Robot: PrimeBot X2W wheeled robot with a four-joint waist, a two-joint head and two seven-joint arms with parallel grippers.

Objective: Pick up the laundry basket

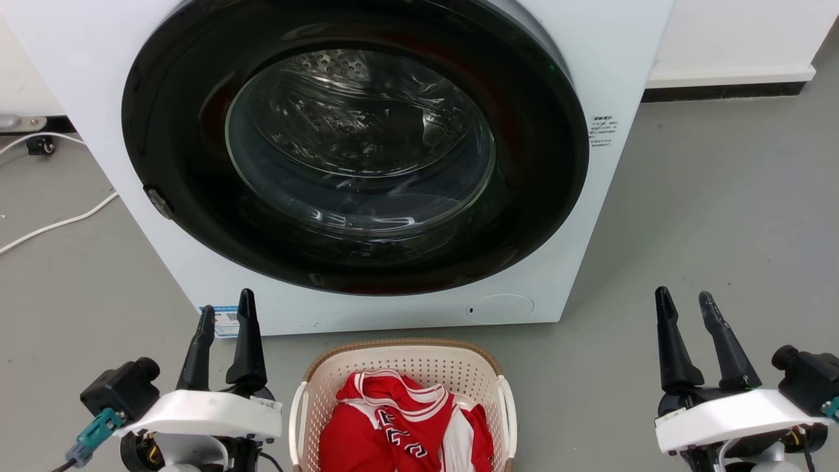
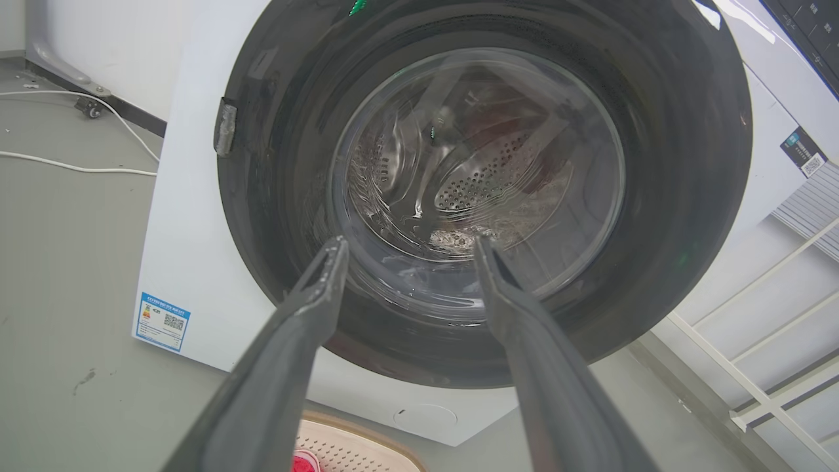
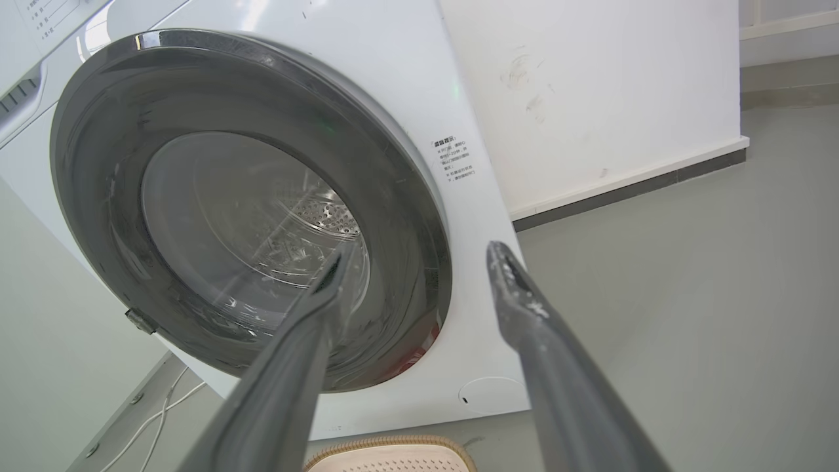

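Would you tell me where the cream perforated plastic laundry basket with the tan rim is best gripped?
On the laundry basket, grip the white side handles, left gripper from its left, right gripper from its right: they jut beside the rim, and red clothing lies inside.

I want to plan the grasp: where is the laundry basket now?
In the head view the laundry basket stands on the floor at bottom centre, just in front of the washing machine, between the left gripper and right gripper.

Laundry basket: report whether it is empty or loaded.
Loaded. The cream-white perforated plastic laundry basket holds crumpled red-and-white clothing; its back wall above the pile is bare.
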